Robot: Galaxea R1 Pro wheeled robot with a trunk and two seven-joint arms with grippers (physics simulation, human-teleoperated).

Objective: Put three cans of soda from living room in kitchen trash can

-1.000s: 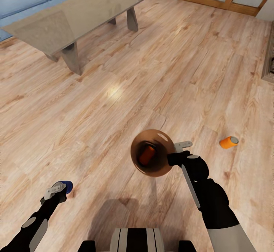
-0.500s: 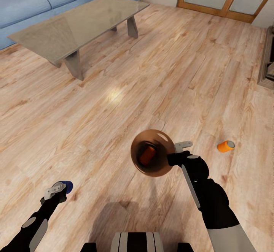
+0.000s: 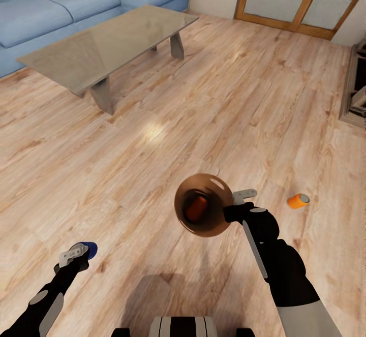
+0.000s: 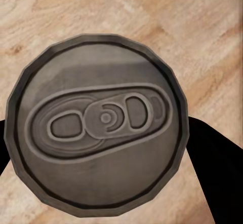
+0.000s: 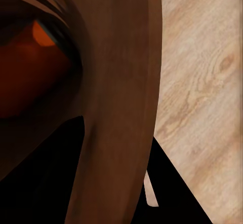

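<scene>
My right gripper (image 3: pixel 238 202) is shut on the rim of the trash can (image 3: pixel 216 222), a round brown bin held above the floor. An orange soda can (image 3: pixel 195 208) lies inside it, and the right wrist view looks past the trash can's wall (image 5: pixel 121 107) to the orange can (image 5: pixel 25 77). My left gripper (image 3: pixel 80 251) is shut on the dark blue soda can (image 3: pixel 90 249), whose silver top (image 4: pixel 98 122) faces the left wrist camera. A second orange can (image 3: pixel 298 201) lies on its side on the plank floor, to the right of the bin.
A glass-topped coffee table (image 3: pixel 109 37) stands at the far left with the blue sofa (image 3: pixel 61 6) behind it. Wood-framed glass doors (image 3: pixel 300 1) line the back wall. A low cabinet (image 3: pixel 356 93) sits at the right edge.
The head view has tilted up, showing more of the sofa and doors. Both grippers keep their holds and their places in the picture.
</scene>
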